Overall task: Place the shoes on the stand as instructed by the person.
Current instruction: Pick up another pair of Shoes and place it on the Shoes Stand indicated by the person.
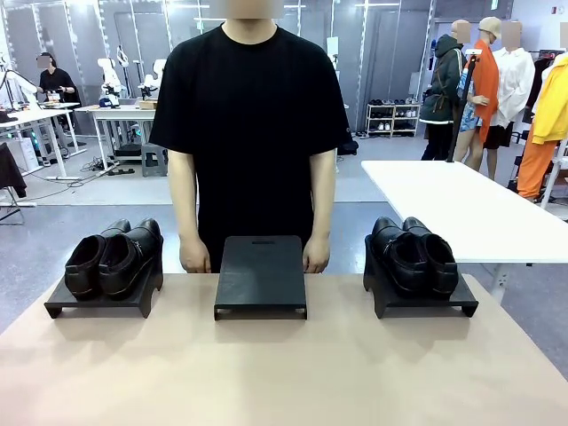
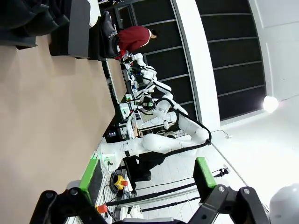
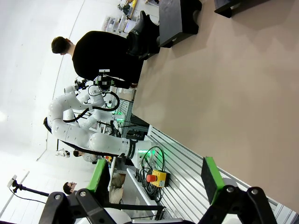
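Shoes (image 1: 114,259) on side stands, well beyond jaws

Left claw (image 2: 147,179) jaws wide apart, holding nothing, right claw (image 3: 154,179) likewise spread, green pads showing

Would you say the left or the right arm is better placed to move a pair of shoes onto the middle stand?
Neither clearly: left pair and right pair flank the empty middle stand about equally. Left gripper and right gripper are open; the person isn't pointing.

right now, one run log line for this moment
left gripper open | right gripper open | shoes: left pair, right pair on side stands | middle stand bare | person behind, hands down
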You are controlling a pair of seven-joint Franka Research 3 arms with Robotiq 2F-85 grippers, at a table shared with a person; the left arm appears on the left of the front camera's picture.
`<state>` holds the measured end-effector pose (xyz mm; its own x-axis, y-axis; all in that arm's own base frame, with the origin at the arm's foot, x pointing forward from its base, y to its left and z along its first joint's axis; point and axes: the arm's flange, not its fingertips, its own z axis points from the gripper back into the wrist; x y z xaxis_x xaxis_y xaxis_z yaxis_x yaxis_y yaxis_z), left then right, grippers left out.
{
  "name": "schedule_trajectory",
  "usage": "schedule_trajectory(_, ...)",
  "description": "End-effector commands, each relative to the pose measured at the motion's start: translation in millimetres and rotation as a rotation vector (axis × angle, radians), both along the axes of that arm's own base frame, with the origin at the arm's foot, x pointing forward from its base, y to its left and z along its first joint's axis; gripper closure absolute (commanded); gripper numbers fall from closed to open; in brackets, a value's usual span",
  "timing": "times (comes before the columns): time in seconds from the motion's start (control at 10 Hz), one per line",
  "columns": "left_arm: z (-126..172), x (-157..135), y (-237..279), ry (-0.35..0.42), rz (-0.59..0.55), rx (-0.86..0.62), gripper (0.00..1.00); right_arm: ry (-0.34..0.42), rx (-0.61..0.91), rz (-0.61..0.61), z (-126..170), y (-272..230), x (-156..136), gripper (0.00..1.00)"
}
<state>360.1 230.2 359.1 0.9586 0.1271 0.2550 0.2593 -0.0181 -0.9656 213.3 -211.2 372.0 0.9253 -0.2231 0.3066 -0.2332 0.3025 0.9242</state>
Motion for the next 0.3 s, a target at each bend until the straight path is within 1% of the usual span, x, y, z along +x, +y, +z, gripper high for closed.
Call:
schedule_trajectory(0.0, 0.0, -1.6, -1.0, -0.002, 0.004, 0.003, 0.0, -0.019, 0.011, -0.007, 3.3, 0.7, -1.1, 0.0)
schedule_trajectory(0.2, 0.0, -1.6, -1.0, -0.002, 0.004, 0.003, 0.0, -0.019, 0.011, -0.007, 3.3, 0.7, -1.1, 0.0)
